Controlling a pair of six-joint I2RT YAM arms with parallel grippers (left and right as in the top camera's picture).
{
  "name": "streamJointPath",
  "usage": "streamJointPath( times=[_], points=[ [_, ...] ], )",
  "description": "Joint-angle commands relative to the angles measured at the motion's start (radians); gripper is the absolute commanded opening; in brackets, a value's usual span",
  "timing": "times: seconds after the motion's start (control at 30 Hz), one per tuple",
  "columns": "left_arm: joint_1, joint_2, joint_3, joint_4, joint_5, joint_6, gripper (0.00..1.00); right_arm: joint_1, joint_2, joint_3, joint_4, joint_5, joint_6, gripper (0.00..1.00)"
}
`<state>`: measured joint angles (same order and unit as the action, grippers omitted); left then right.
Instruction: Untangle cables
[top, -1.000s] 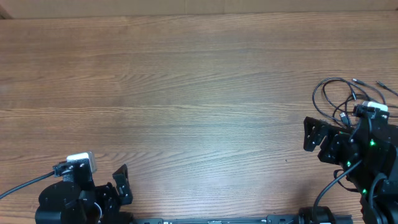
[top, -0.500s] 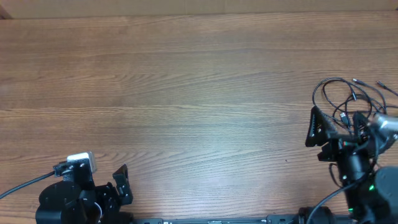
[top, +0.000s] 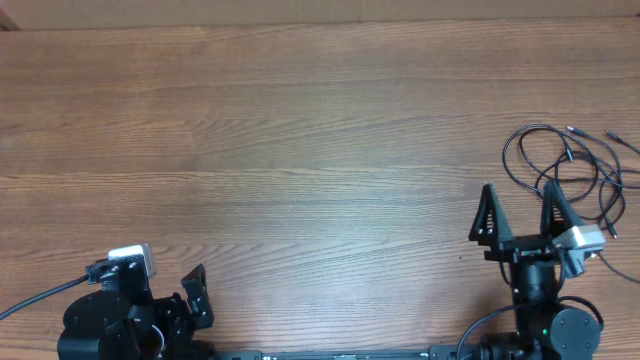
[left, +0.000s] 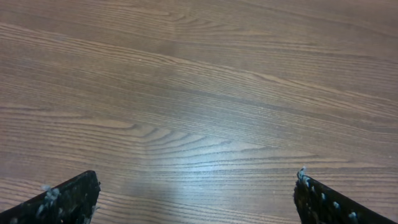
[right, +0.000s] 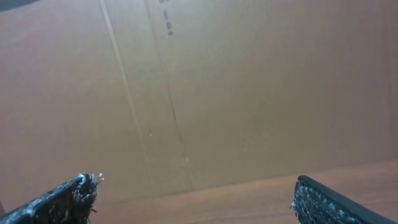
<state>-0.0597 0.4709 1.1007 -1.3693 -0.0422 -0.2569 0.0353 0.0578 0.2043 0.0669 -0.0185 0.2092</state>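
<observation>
The cables (top: 572, 165) lie against the right edge of the bench (top: 300, 150), in its far half. They are a few thin black cords that cross each other in loose round loops, with small grey plug ends (top: 571, 130) pointing in different directions.

The right gripper (top: 519, 192) stands just beside them on the inner side, with its jaws spread wide and nothing between them. One finger (top: 553, 195) overlaps the nearest loop in the overhead view, but it cannot be told whether it touches the loop. The left gripper (top: 197, 295) rests near the front left corner, well apart from the cords, also wide open and empty.

The main risk is probably blind reaching. The right wrist view shows only a brown cardboard wall (right: 217, 93) and a strip of wood, not the cords, so a descent from this pose could miss them.

The cords look light, limp and smooth, and they lie flat on hard wood with a fine grain. The pads may slide over a strand, or pinch two crossing strands at once, which would tighten the tangle. A pull on one loop would likely drag the whole bundle. Because the bundle sits so close to the right edge, a push outward could send it off the bench.
</observation>
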Motion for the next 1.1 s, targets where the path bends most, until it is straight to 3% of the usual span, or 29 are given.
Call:
streamJointPath(
  times=[0.0, 0.33, 0.63, 1.07],
  points=[
    [-0.006, -0.007, 0.001, -0.001, -0.007, -0.013, 0.99, 0.007, -0.055, -0.075, 0.048, 0.007, -0.001, 1.00],
    [-0.006, -0.007, 0.001, -0.001, -0.007, -0.013, 1.00, 0.007, -0.055, -0.197, 0.128, 0.010, -0.081, 1.00],
    [-0.006, -0.007, 0.001, -0.002, -0.007, -0.013, 0.99, 0.008, -0.055, -0.196, -0.159, 0.009, -0.113, 1.00],
    [-0.006, -0.007, 0.001, -0.001, -0.007, -0.013, 1.00, 0.009, -0.055, -0.196, -0.151, 0.010, -0.109, 1.00]
  ],
)
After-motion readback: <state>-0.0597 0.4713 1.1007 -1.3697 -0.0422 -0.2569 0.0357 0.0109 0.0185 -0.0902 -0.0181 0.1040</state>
